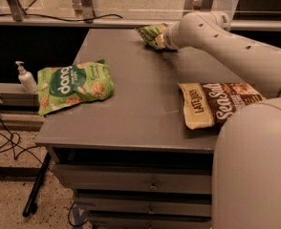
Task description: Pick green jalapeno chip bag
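Note:
The green jalapeno chip bag (151, 34) is small, crinkly and olive-green, at the far edge of the grey table (140, 113). My gripper (165, 38) is at the bag's right end, mostly hidden behind my wrist, and is shut on the bag. The bag hangs tilted a little above the tabletop, with a shadow under it. My arm reaches in from the right across the table's far right corner.
A larger bright green "dang" bag (73, 86) lies at the table's left edge. A brown and cream "Late July" bag (212, 104) lies on the right, partly under my arm. A pump bottle (25, 78) stands on a ledge to the left. Cables (2, 142) lie on the floor.

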### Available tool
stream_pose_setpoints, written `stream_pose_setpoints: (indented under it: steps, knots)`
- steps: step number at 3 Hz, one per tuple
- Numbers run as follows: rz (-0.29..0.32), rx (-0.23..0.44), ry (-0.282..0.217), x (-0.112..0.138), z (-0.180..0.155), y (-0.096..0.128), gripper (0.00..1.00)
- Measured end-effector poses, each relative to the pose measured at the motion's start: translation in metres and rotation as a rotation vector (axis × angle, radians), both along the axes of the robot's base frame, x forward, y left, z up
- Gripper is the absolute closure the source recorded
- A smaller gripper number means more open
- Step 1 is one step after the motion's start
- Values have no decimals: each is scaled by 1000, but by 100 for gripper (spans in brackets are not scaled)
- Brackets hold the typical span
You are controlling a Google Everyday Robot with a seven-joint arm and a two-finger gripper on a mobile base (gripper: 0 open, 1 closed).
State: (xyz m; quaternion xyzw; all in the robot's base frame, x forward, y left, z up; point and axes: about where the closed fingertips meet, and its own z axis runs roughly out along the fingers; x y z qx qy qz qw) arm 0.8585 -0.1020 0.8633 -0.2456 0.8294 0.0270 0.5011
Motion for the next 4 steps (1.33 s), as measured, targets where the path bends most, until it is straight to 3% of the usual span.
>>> stream_pose_setpoints:
  steps: [2,3,4]
  knots:
    - [91,-41,-48,-33,69,-8,100]
    - [157,-50,-32,-57,101,-23,100]
    - [157,-50,-32,-57,101,-23,100]
